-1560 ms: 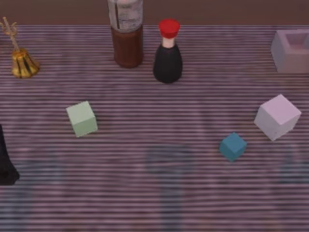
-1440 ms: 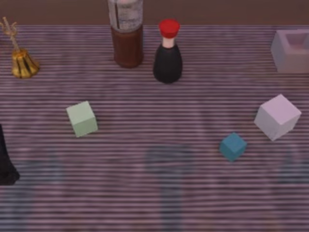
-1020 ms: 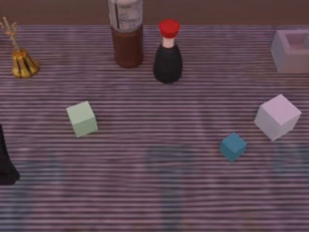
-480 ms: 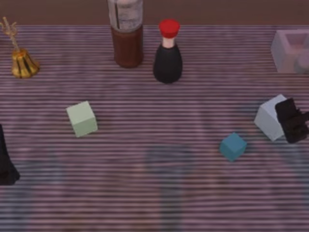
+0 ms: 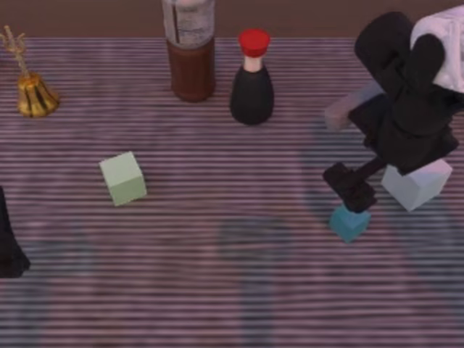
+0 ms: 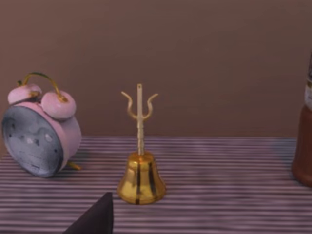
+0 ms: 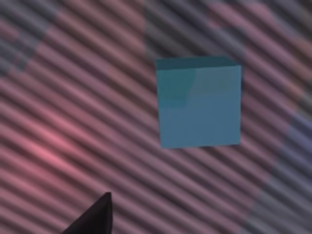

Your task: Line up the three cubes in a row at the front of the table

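The small teal-blue cube (image 5: 350,223) rests on the striped table (image 5: 232,290) at the right. My right gripper (image 5: 351,193) hangs just above and behind it, open and holding nothing. The right wrist view looks down on this teal cube (image 7: 200,107), with one dark fingertip (image 7: 100,214) off to its side, not touching. The right arm partly covers the larger lilac-white cube (image 5: 419,185), which sits right of the teal one. At mid-left the mint-green cube (image 5: 123,177) stands alone. My left gripper (image 5: 9,246) stays parked at the left edge, one fingertip (image 6: 97,217) showing.
A gold bell (image 5: 32,90) stands at the back left, a brown bottle (image 5: 190,51) and a black red-capped bottle (image 5: 252,80) at the back middle. In the left wrist view a pink alarm clock (image 6: 39,136) stands beside the bell (image 6: 140,178).
My right arm has swung in from the right edge, across the lilac-white cube, until its gripper is over the teal cube. The cubes and the left arm have not moved.
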You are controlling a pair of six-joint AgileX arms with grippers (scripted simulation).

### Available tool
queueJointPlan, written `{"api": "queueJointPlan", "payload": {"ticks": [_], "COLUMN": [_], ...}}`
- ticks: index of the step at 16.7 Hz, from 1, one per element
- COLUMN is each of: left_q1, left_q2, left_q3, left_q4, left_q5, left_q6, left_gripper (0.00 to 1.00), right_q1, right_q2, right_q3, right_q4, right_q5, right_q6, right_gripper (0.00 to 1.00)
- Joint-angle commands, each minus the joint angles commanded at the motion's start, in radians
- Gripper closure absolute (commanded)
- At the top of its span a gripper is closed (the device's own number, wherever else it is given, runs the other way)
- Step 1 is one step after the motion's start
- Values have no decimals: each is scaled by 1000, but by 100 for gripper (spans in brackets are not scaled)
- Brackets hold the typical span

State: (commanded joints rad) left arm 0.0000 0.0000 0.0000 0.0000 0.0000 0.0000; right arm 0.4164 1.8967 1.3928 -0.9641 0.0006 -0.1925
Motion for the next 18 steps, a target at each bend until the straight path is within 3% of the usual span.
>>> {"api": "queueJointPlan", "payload": {"ticks": [4,11,18], "left_q1": [0,0,0], "left_q2": [0,0,0], "left_q3": [0,0,0], "left_q4": [0,0,0], "left_q5": [0,0,0], "left_q6": [0,0,0], "left_gripper": [0,0,0], "right_q1": [34,33,38], "right_q2": [147,160,274], "right_q3": [123,131,8], "right_q4": [-71,-73,174], "right_q5": [1,1,2], "right_q6": [-16,-17,-15], "right_gripper": [0,0,0]}}
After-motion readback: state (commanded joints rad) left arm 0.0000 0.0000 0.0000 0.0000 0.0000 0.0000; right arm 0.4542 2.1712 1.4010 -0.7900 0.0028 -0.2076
